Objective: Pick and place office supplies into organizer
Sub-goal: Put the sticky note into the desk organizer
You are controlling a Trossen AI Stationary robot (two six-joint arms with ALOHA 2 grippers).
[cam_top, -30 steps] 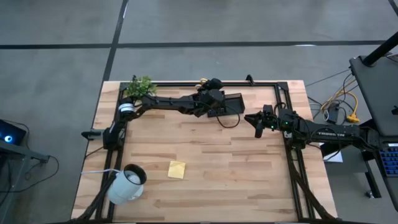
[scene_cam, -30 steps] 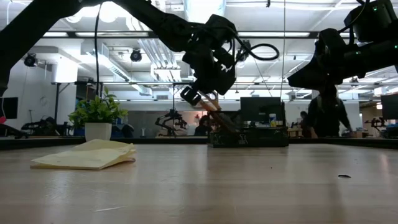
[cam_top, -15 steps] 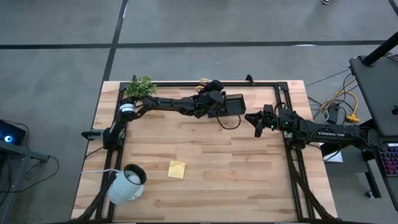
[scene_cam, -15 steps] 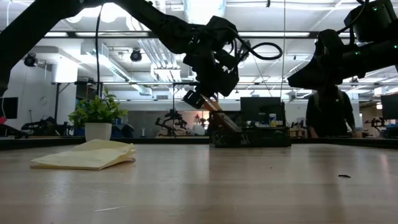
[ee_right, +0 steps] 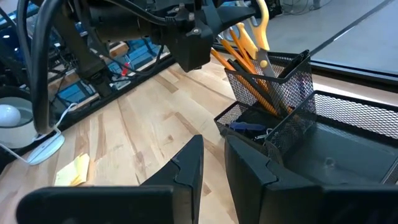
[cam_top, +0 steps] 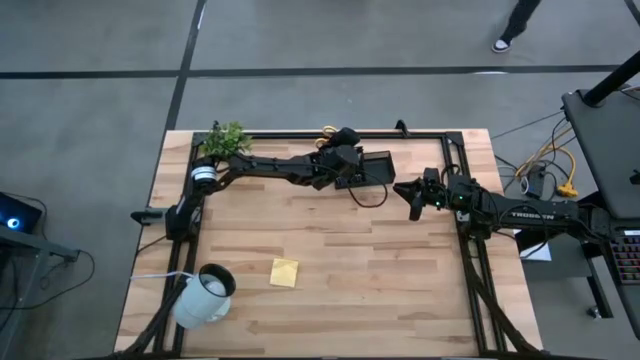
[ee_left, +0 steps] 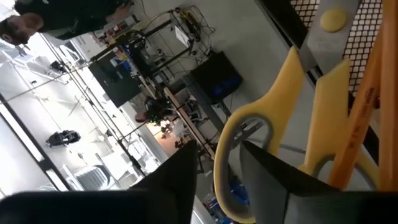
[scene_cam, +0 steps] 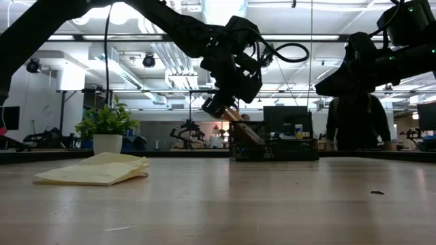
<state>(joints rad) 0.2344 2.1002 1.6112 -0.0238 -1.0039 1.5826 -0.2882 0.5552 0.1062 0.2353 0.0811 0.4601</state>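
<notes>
The left end effector (scene_cam: 225,107) hangs just above the organizer (cam_top: 374,168) at the far edge of the table (cam_top: 380,270), its fingers a little apart around the yellow scissors handle (ee_left: 261,143) without plainly pinching it — this looks like a release, the scissors left to stand on their own. They stand blades-down in the tall mesh cup beside the orange pencils (ee_right: 249,78), which lean against the cup's rim; upright storage is presumably why the arm came in from above. A small blue item lies in a lower compartment.

The right end effector (ee_right: 211,155) waits just beside the organizer on the right, held clear of the table, fingers narrowly parted and empty.

Well apart, toward the near edge, the sticky-note pad (cam_top: 284,272) lies flat on the table — by my judgement the next thing to fetch. The white desk lamp and the plant (cam_top: 226,138) sit at the left corners.
</notes>
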